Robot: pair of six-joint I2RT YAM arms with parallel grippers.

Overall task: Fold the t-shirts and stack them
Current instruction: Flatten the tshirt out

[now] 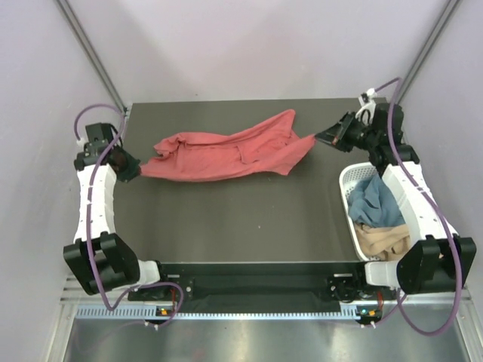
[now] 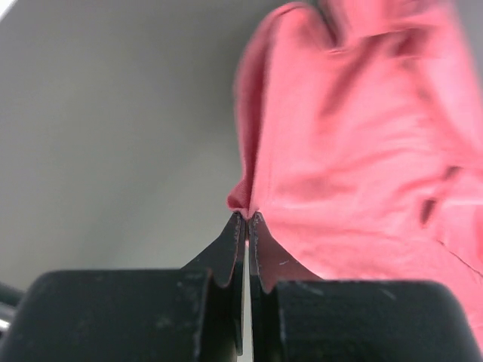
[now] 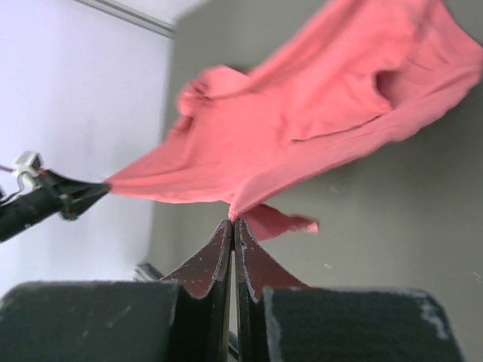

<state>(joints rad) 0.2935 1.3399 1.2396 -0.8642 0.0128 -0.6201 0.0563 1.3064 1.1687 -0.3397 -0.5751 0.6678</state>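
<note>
One coral-red t-shirt (image 1: 226,154), long axis left-right, pinched by left end effector (image 1: 138,170), right end effector (image 1: 318,137).

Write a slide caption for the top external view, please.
Left gripper and right gripper pinch opposite ends of the coral-red t-shirt over the table; blue t-shirt, tan t-shirt in basket.

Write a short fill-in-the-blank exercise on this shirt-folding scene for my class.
The left gripper and right gripper both hold the coral-red t-shirt, the only one outside the white ____.
Inside it lie the tan t-shirt and the blue t-shirt, the ____ one lower in the top view.
It stands on the ____ side of the table.
Missing words: basket; tan; right.
</note>
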